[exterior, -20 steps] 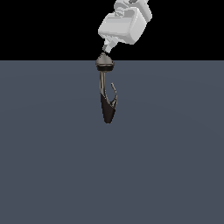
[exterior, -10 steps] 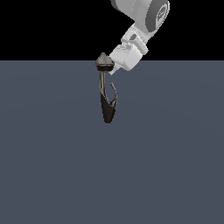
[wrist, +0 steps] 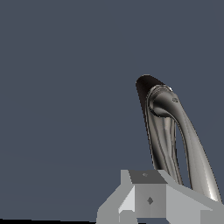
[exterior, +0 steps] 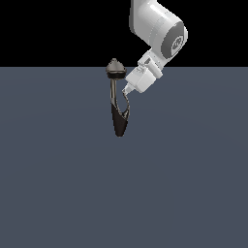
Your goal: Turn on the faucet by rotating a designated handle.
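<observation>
The faucet (exterior: 119,123) stands on the grey floor: a black tapered body, a thin grey stem and a grey cone cap (exterior: 115,68) on top. The handle (exterior: 127,104) is a thin curved prong on the side of the body toward the exterior view's right. My gripper (exterior: 126,91) comes down at a slant from the upper right. Its tips sit just above the prong's upper end, beside the stem, and look shut with nothing held. In the wrist view the faucet's dark body (wrist: 142,94) and curved grey parts run toward my fingers (wrist: 148,199). There I cannot tell the prong from the stem.
The flat dark grey floor (exterior: 58,193) spreads all around the faucet. The white arm (exterior: 157,34) reaches in from the top at the exterior view's right. Nothing else stands in view.
The gripper has moved from above the cap down and to the exterior view's right, and its tips now sit by the prong's top. The faucet has not moved.
</observation>
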Controlling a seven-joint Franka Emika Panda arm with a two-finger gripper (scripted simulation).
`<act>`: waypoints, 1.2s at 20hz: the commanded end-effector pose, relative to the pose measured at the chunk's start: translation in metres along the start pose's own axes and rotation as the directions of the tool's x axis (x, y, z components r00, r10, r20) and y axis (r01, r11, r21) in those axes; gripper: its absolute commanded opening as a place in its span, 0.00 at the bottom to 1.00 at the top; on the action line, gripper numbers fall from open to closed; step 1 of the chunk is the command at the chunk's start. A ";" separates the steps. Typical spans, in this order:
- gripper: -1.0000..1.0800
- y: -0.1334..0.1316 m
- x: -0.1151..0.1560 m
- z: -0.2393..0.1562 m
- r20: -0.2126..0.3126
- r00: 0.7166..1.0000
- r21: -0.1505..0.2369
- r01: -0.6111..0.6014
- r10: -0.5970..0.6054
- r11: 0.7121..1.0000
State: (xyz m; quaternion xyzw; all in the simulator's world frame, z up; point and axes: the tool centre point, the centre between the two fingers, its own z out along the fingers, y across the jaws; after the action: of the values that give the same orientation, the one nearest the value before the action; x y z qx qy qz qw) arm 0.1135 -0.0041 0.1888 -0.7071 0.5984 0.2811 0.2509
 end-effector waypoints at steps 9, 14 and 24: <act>0.00 -0.003 0.009 0.006 0.013 0.999 0.008 -0.030 0.030 1.000; 0.00 0.007 0.005 0.006 0.013 0.999 0.008 -0.030 0.030 1.000; 0.00 0.030 -0.003 0.006 0.013 0.999 0.008 -0.030 0.030 1.000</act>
State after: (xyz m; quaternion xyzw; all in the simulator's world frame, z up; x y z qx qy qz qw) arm 0.0886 -0.0044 0.1832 -0.6944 0.6105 0.2840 0.2538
